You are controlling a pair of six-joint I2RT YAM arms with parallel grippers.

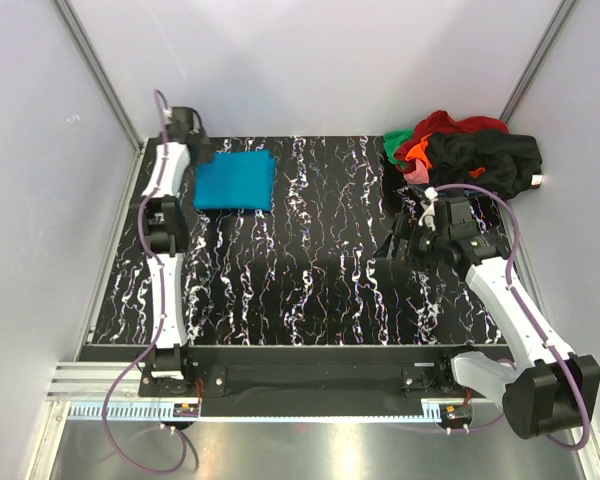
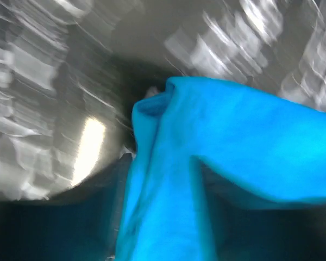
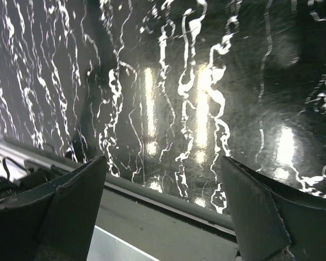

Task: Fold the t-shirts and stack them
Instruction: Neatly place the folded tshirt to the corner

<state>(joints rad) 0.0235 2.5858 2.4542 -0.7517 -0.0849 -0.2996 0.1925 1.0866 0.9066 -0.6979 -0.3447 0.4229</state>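
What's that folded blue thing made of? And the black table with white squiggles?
The folded teal-blue t-shirt looks like soft, matte cloth: it bends in rounded folds. The black tabletop with white veins looks hard and glossy, mirroring lights; maybe marble-print laminate, maybe stone, I cannot tell.

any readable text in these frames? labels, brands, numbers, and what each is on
No text can be read in any view.
White tag at the edge of the black t-shirt: too small to read.
Sticker at the left arm's base: too small to read.
Sticker at the right arm's base: too small to read.
Teal-blue t-shirt: blurred in the left wrist view, no print shows.
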